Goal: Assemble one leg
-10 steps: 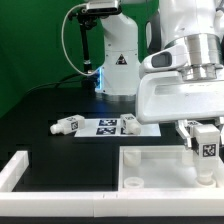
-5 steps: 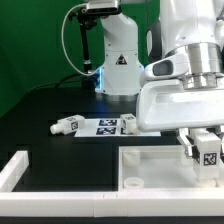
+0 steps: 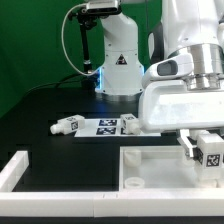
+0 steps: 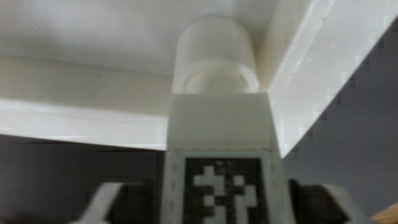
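Leg clamped between jaws of gripper, long axis roughly vertical, free end aimed down at panel corner close beneath.

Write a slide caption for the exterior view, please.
Claw grips a tagged leg over the white panel at the exterior view's right; a second leg lies beside the marker board.

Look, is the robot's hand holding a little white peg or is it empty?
Holding one. In the wrist view the leg sits clamped between the two dark fingers of the gripper.
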Robot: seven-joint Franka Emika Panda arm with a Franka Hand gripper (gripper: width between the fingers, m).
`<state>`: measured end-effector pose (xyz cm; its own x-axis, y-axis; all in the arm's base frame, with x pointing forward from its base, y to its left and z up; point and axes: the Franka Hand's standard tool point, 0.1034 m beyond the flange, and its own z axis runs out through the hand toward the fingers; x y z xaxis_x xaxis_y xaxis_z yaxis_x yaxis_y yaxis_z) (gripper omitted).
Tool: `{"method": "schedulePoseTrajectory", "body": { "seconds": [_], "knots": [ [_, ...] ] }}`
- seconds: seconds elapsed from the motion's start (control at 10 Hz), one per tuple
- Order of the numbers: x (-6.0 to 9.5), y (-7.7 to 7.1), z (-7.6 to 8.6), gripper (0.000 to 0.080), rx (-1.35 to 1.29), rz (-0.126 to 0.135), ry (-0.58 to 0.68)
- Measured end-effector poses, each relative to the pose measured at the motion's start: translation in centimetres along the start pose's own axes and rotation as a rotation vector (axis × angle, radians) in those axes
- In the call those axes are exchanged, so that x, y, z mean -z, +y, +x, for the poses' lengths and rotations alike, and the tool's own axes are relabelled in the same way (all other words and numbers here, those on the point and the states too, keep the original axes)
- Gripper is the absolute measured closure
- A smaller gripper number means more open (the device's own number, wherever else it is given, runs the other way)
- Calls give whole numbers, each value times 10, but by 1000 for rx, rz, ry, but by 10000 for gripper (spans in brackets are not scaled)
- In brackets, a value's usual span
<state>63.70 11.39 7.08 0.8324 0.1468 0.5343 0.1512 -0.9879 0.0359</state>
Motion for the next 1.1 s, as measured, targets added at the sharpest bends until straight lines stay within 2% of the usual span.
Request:
{"method": "schedulePoseTrajectory", "body": {
  "seconds": [0.1,0.2,0.3,0.5,0.7,0.8,0.9,1.0,1.1],
  "knots": [
    [0,0,0,333,0,0,0],
    [0,0,0,194,1,0,0],
    [0,0,0,163,0,0,-1],
    [4,-2,3,152,-29,6,-42],
    [9,1,19,150,-50,15,-111],
    [7,0,18,150,-59,20,-156],
    [6,-2,13,150,-63,33,-259],
    [5,3,18,150,-70,31,-293],
    [4,6,8,150,-86,31,-389]
  ]
}}
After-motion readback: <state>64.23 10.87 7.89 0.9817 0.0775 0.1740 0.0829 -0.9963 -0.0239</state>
